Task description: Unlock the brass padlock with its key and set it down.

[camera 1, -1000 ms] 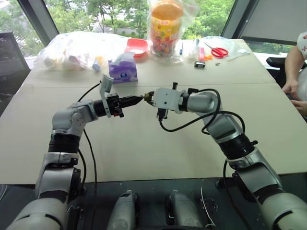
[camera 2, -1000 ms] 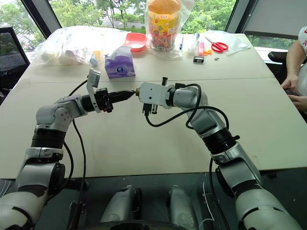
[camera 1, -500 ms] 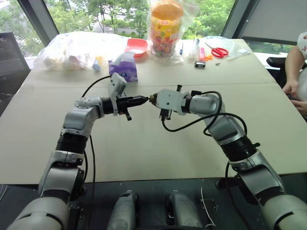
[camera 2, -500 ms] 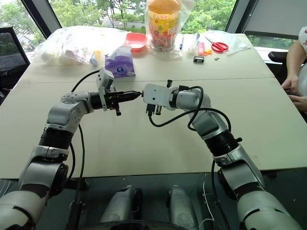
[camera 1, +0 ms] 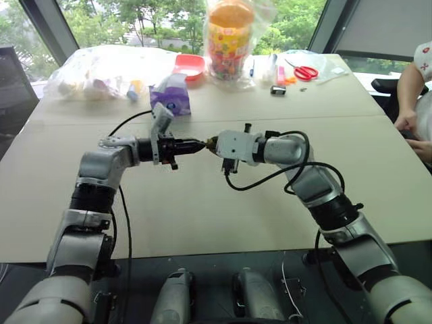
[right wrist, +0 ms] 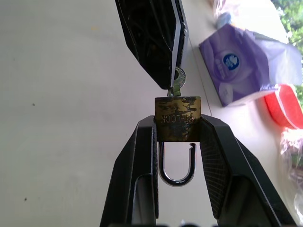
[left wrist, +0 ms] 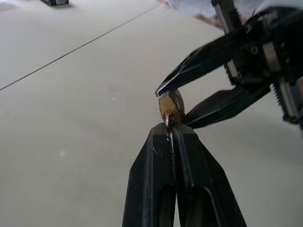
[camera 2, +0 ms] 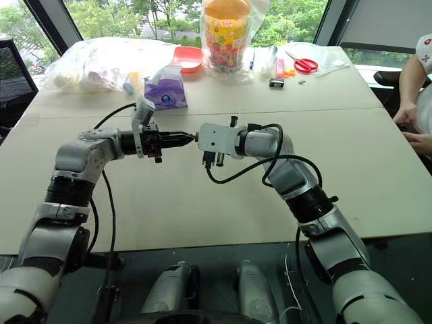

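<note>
Held above the worktop (camera 1: pixel 202 202), between the two arms' tips: brass padlock (right wrist: pixel 177 118), body clamped between the right fingers (right wrist: pixel 215 156), which press its two sides. Shackle (right wrist: pixel 177 165) hanging back between those fingers, one leg lifted free of the body. Key (right wrist: pixel 178 79) seated in the padlock's end facing away from the right fingers, its head at the very tip of the left fingers (left wrist: pixel 156 161), drawn almost together around it.

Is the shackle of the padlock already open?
Yes, one leg of the silver shackle hangs free of the brass padlock body.
</note>
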### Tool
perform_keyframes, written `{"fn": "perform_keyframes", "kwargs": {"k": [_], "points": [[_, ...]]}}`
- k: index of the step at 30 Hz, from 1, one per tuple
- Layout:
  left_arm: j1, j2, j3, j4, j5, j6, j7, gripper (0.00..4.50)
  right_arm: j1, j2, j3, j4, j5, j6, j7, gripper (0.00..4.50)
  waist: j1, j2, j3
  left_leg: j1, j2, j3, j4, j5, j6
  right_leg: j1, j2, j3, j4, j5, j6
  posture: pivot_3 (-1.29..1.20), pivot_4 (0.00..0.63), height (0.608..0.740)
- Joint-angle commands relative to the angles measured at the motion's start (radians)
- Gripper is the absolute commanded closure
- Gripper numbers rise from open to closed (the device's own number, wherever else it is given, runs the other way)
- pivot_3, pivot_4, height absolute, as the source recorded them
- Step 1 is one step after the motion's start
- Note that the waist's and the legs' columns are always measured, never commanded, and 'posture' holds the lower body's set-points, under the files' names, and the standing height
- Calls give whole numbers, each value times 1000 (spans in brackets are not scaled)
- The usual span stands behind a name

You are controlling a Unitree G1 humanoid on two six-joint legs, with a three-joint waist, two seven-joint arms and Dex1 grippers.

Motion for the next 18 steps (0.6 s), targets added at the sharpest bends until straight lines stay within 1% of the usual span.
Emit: {"fn": "perform_keyframes", "kwargs": {"k": [1,5,12,15,16,18], "points": [[-29,-2,35,-31,-17,18,40,2413,-27,6,-11,-44,4,-18,-7,3822,5,0,0,0,0,0,0,0,0,0,0,0,0,0,0,0,150,740],[-32,-11,36,-31,-23,22,52,2413,-30,7,-10,-36,-3,-19,-12,3822,7,0,0,0,-1,0,1,0,0,1,-1,0,0,0,0,0,150,740],[-39,-28,-1,-16,1,0,42,2413,-38,10,-11,-38,-5,-14,-12,3822,5,0,0,0,-1,0,1,0,0,1,-1,0,0,0,0,0,150,740],[-50,-44,-8,12,12,-15,41,3222,-38,12,-10,-40,-6,-10,-13,3822,5,0,0,0,-1,0,1,0,0,1,-1,0,0,0,0,0,150,740],[-55,-48,-8,23,15,-18,42,3709,-37,11,-9,-42,-7,-9,-13,3822,5,0,0,0,-1,0,1,0,0,1,-1,0,0,0,0,0,150,740],[-63,-54,-7,42,22,-27,46,4470,-35,10,-8,-47,-9,-6,-13,3822,5,0,0,0,-1,0,1,0,0,1,-1,0,0,0,0,0,150,740]]}}
